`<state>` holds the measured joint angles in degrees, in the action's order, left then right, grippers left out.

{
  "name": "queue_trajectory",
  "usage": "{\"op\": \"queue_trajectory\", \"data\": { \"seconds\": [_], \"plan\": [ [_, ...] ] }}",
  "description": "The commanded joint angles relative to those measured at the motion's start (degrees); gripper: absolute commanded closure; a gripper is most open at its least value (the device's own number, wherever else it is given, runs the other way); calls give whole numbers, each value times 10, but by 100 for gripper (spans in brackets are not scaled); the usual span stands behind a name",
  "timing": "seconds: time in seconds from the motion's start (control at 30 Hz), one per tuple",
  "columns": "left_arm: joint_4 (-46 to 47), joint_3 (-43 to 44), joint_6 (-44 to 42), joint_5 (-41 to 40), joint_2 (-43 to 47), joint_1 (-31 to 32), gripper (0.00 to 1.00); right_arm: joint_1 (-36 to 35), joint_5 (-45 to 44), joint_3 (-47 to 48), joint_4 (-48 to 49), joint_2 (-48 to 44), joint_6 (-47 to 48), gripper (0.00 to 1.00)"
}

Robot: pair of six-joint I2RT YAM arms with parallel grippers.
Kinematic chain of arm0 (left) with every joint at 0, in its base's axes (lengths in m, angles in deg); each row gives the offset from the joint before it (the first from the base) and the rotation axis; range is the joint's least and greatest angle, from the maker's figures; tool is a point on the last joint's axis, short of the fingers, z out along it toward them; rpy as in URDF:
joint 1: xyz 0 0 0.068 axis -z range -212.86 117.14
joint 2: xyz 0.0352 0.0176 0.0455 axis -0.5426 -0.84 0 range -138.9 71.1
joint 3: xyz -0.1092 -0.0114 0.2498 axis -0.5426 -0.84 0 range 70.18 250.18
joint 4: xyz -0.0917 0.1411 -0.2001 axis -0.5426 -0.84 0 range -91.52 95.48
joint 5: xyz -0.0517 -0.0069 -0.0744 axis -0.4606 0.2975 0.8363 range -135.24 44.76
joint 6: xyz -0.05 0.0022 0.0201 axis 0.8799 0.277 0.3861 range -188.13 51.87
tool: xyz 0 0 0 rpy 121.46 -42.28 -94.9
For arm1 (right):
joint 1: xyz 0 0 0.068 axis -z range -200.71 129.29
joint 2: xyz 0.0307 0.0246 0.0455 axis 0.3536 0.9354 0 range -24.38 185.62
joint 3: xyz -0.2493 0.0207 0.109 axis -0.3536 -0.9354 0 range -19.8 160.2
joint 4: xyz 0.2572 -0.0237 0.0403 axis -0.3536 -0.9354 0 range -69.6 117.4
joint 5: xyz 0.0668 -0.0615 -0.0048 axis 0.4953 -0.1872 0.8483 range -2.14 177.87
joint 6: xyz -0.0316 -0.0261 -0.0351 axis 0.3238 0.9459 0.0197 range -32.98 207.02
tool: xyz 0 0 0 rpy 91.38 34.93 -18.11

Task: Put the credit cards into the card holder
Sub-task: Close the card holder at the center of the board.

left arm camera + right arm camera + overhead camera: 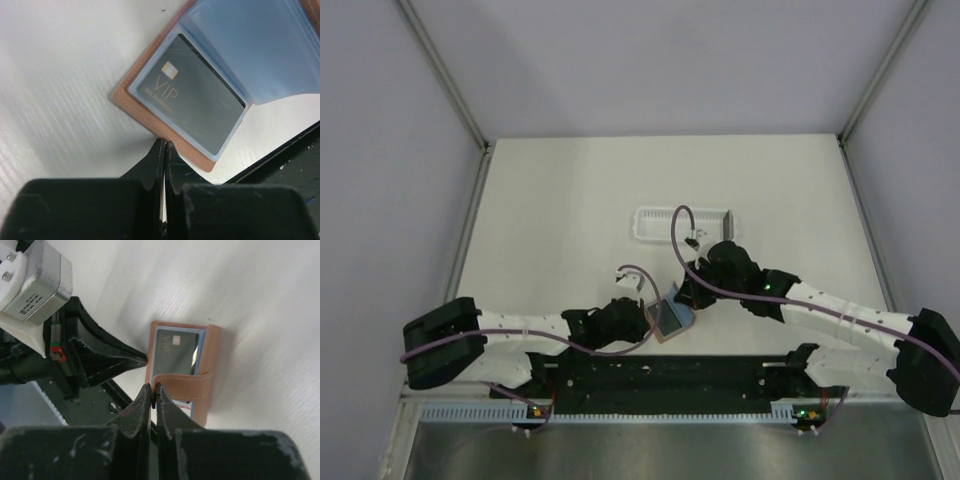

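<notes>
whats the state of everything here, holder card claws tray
card holder: partly open, one cover raised
credit card: inside a clear pocket of the holder; no second card in view
left claw: shut, tips at the holder's edge
right claw: shut on the raised cover
white tray: flat on the table, apart from both arms

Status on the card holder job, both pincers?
Left pincer shut, tips on card holder edge. Right pincer shut on its raised flap. One VIP card sleeved; second card not in sight. Nothing blocking.
</notes>
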<state>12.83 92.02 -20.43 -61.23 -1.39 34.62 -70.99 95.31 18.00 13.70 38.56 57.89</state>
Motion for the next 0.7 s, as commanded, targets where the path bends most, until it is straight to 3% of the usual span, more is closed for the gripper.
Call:
{"op": "queue_trajectory", "data": {
  "seconds": [0.0, 0.1, 0.23, 0.47, 0.5, 0.57, 0.67],
  "plan": [
    [1, -37, 31, -23, 52, 0, 100, -17, 93, -22, 113, 29, -36, 100],
    [-12, -80, 54, -38, 108, 0, 100, -32, 118, -29, 168, 55, -58, 100],
    [-100, -105, 80, -56, 217, 0, 100, -53, 134, -31, 227, 105, -85, 100],
    [-253, -87, 71, -98, 415, 0, 100, -80, 166, -29, 342, 215, -128, 100],
    [-267, -81, 71, -105, 432, 0, 100, -82, 170, -26, 351, 231, -131, 98],
    [-287, -77, 68, -120, 459, 0, 100, -83, 173, -23, 371, 255, -134, 83],
    [-297, -80, 70, -131, 466, 0, 100, -83, 166, -16, 358, 245, -125, 55]
  ]
}}
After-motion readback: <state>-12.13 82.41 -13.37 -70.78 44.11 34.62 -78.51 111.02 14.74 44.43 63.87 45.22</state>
